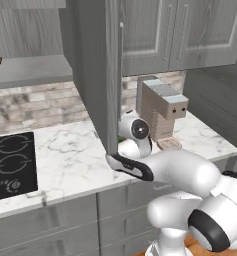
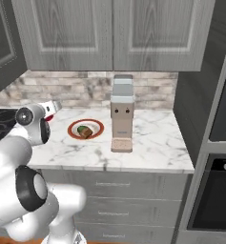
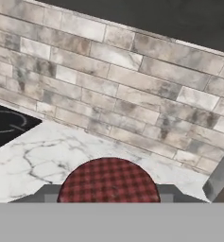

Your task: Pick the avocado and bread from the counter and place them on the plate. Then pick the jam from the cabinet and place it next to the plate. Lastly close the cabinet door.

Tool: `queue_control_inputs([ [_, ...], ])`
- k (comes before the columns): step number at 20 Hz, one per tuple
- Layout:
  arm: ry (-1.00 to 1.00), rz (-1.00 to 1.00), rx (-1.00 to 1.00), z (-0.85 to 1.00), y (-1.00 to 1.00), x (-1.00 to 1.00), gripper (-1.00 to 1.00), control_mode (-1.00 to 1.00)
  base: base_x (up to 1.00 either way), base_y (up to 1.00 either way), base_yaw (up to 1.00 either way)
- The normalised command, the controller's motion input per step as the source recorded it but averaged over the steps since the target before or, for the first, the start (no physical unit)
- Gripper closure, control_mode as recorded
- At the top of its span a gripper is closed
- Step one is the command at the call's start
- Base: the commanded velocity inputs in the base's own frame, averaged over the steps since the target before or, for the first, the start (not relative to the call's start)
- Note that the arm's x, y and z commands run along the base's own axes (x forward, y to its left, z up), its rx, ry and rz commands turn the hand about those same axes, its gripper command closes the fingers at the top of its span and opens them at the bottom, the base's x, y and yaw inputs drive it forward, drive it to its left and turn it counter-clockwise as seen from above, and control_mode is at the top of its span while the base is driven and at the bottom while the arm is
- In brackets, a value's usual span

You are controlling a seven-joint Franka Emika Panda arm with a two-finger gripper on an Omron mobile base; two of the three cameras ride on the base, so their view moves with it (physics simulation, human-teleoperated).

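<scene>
Grey kitchen with a brick backsplash and a white marble counter [image 2: 152,138], black cooktop [image 1: 10,162] at its left end, coffee machine [image 2: 122,114] toward the right. On the counter, orange-rimmed plate [image 2: 86,128] just left of the machine, carrying a dark green avocado [image 2: 82,129] and what looks like a brown bread roll [image 2: 88,133] touching it. Cabinet door [image 1: 97,70] swung open over the counter; gripper [image 3: 107,201] pinching the red jam jar [image 3: 107,182] by its checked lid, low above the marble left of the plate.
</scene>
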Motion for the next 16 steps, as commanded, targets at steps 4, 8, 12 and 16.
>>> queue_control_inputs([
  [4, 0.17, 0.06, 0.14, -0.02, 0.0, 0.11, 1.0, -1.0, 0.0, 0.0, 0.0],
  [8, 0.07, 0.03, 0.04, -0.01, 0.0, 0.02, 1.0, -1.0, 0.0, 0.0, 0.0],
  [12, 0.0, 0.0, 0.0, -0.02, 0.0, 0.0, 1.0, -1.0, 0.0, 0.0, 0.0],
  [16, 0.0, 0.0, 0.0, -0.22, 0.01, 0.0, 1.0, -1.0, 0.0, 0.0, 0.0],
])
